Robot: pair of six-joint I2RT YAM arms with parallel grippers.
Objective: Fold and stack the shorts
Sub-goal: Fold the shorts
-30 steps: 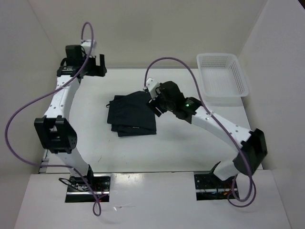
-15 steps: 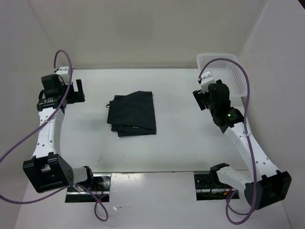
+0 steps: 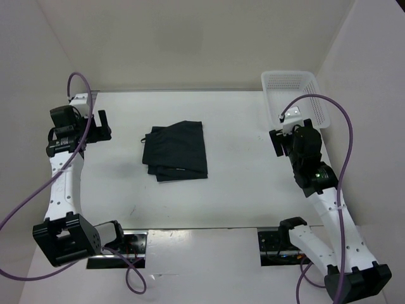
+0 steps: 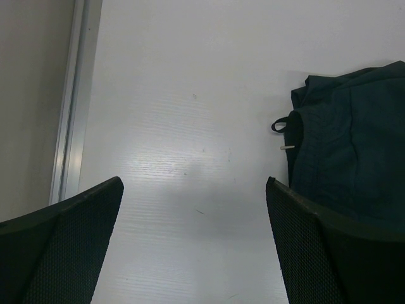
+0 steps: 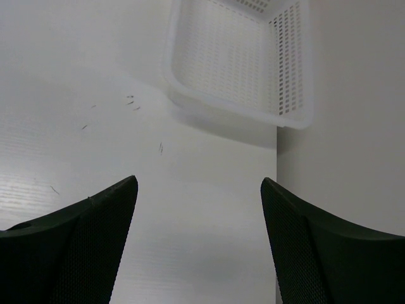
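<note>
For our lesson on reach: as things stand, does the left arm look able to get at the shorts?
Probably yes. Nothing stands between the shorts and the left end effector, which is open and holds nothing. The left wrist view shows them just off to one side.

In the left wrist view the shorts (image 4: 354, 126) run off the right edge, and their lower part is hidden behind the left tool (image 4: 193, 190), whose fingers (image 4: 63, 253) are cut off by the bottom edge. A pale tip (image 4: 286, 147) at the fabric's edge is too small to identify. From above, the number of folded layers in the pile cannot be told. In the right wrist view the basket (image 5: 291, 69) is cut off at the top, the right tool (image 5: 198, 187) is cropped at the bottom, and fine dark specks (image 5: 131, 101) on the worktop (image 5: 76, 57) are too small to name.
</note>
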